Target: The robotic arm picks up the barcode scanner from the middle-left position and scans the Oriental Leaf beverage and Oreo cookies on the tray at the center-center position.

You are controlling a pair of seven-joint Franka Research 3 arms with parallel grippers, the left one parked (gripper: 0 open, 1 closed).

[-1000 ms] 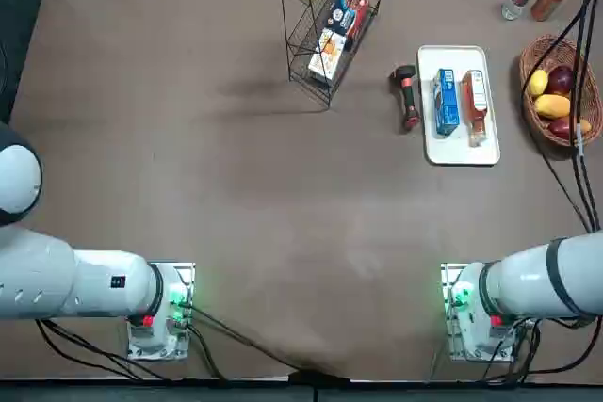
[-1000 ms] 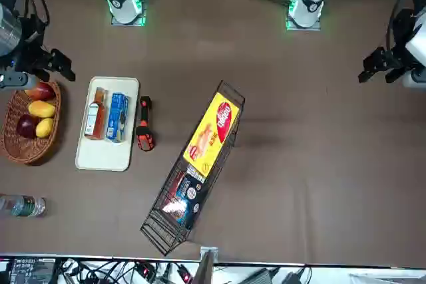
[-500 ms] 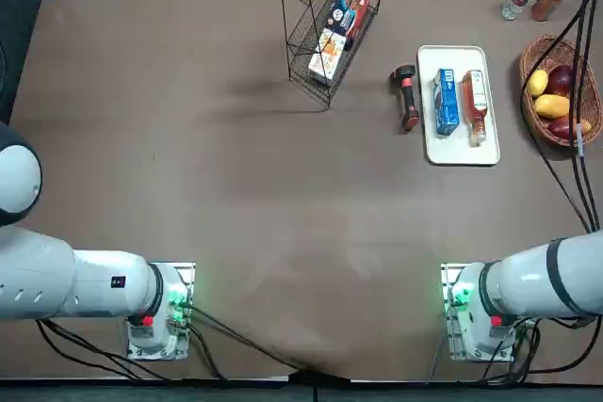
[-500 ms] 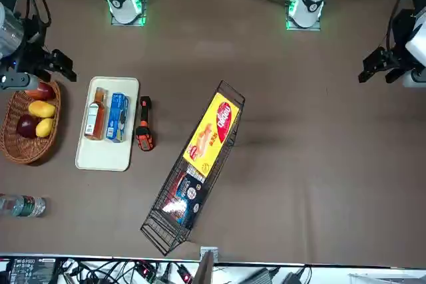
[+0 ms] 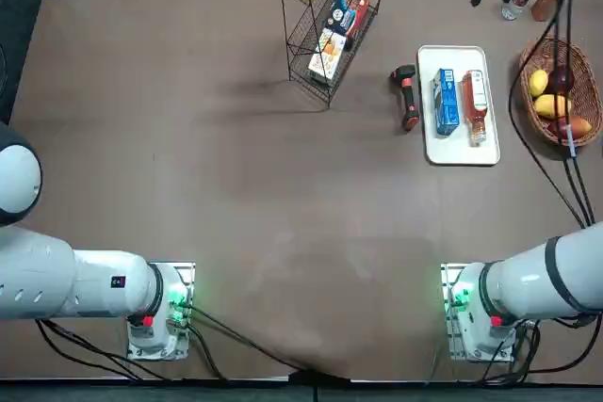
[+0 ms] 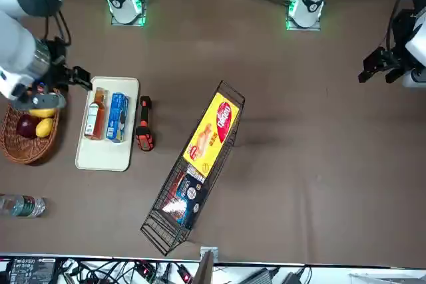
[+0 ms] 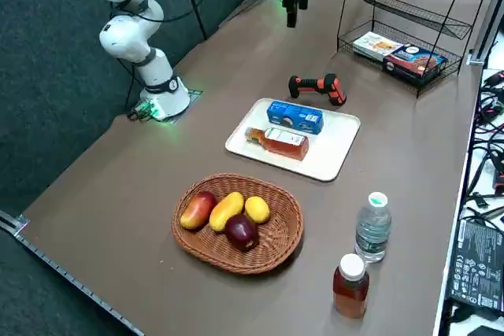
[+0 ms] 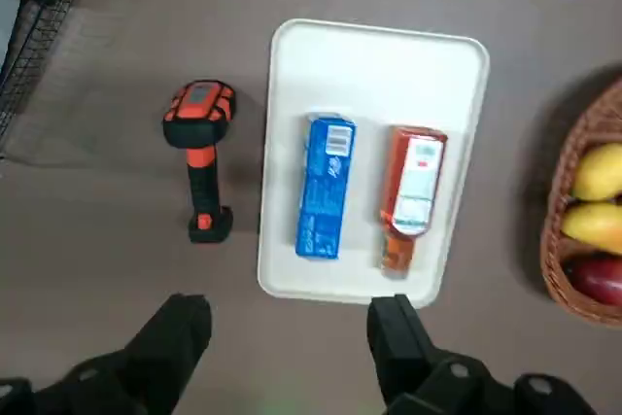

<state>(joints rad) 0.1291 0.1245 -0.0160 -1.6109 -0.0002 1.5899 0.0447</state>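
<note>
On the far right part of the brown table (image 5: 236, 185), I see the barcode scanner (image 5: 406, 96) lying flat, black head toward the far edge and orange handle pointing back toward the arms. It sits just beside the left edge of the white tray (image 5: 458, 148), not touching it as far as I can tell. On the tray lie the blue cookie packet (image 5: 445, 101) and, just to its right, the tea bottle (image 5: 473, 105), side by side along the tray's length.

My right arm (image 5: 537, 280) reaches out over the table's far right, and its gripper (image 8: 287, 337) hovers above the scanner and tray with its fingers (image 8: 180, 332) spread wide, holding nothing.

Right of the tray is a woven basket (image 5: 551, 54) of fruit. Beyond it stand a water bottle (image 7: 372, 227) and a white-capped brown bottle (image 7: 350, 286). Left of the scanner stands a wire rack (image 5: 325, 21) holding snack boxes.
</note>
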